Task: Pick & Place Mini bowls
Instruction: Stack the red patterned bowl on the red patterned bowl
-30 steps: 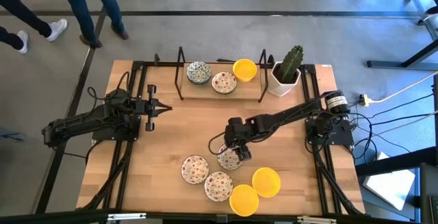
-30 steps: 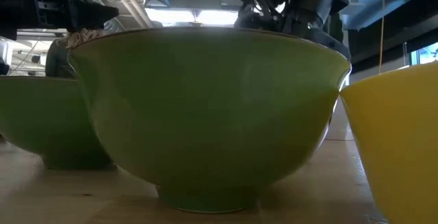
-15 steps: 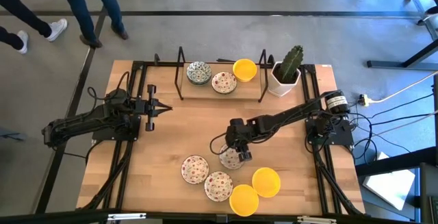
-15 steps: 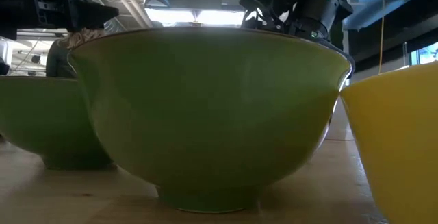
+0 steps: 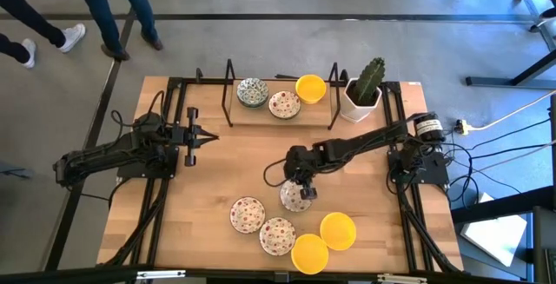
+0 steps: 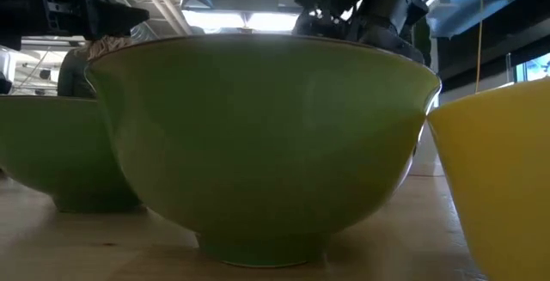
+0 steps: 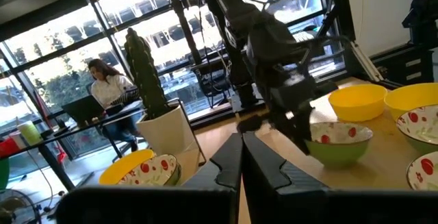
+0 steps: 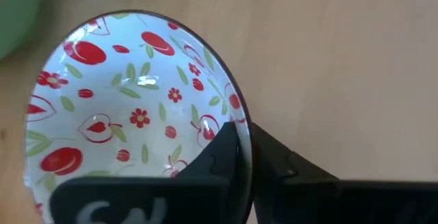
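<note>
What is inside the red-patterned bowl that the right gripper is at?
One finger of the right gripper sits inside the red-patterned bowl, pinching its rim against the outer finger. Otherwise it looks empty; the gripper hides its near edge.

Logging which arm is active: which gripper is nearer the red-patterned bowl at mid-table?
The right. The right gripper has its jaws clamped on the rim of the red-patterned bowl, while the left gripper waits far off toward the table's left side.

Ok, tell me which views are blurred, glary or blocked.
Low view: a green bowl up close fills the frame, bright backlight above. Left wrist view: the right arm smears with motion blur, windows glare. Right wrist view: the red-patterned bowl is sharp, with a small glint.
</note>
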Controlling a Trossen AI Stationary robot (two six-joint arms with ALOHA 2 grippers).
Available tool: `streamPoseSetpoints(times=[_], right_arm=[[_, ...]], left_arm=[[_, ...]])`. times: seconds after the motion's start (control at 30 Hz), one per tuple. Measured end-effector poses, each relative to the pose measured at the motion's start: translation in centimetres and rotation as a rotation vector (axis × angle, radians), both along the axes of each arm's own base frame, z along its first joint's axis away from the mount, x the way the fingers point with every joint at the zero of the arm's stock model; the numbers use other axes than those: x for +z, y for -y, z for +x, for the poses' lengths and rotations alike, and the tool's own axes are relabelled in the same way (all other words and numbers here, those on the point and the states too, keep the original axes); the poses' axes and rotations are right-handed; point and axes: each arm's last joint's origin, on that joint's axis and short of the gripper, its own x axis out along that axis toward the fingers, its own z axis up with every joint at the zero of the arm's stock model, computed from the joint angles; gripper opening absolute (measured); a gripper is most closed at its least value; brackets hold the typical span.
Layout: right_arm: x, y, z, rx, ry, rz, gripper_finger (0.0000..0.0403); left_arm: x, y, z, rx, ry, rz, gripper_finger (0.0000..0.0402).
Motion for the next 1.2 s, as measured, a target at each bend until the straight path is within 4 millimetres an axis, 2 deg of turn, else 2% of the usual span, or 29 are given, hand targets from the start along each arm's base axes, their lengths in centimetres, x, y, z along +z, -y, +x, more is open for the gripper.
streamPoseSetpoints(times=[0.07,0.13,0.27,0.47,0.57,0.7,0.87,1.03,1.2], right_arm=[[1.4,0.3,-0.4,0.003,0.029,-0.01,0.0022],[3.6,0.6,-1.0,0.003,0.099,0.0,0.0014],[7.9,1.2,-3.6,-0.033,0.197,0.023,0.0014],[14.5,1.6,-9.2,-0.068,0.429,0.024,0.0014],[15.8,1.9,-12.4,-0.061,0.538,0.033,0.0014],[15.2,2.2,-16.7,-0.062,0.689,0.053,0.0014],[11.3,2.6,-20.3,-0.076,0.824,0.091,0.0014],[8.1,2.8,-22.5,-0.082,0.894,0.114,0.0014],[5.5,2.9,-23.8,-0.08,0.958,0.12,0.002]], left_arm=[[-0.1,0.0,0.0,0.0,-0.01,-0.004,0.0006],[-0.2,0.0,0.0,0.003,-0.017,0.002,0.0006],[-0.3,0.0,0.0,0.004,-0.031,0.012,0.0006],[-0.3,0.0,0.0,0.004,-0.032,0.014,0.0006],[-0.3,0.0,0.0,0.004,-0.032,0.014,0.0006],[-0.3,0.0,0.0,0.004,-0.032,0.014,0.0006],[-0.3,0.0,0.0,0.004,-0.032,0.014,0.0006],[-0.3,0.0,0.0,0.005,-0.032,0.014,0.0006],[-0.3,0.0,0.0,0.004,-0.032,0.014,0.0006]])
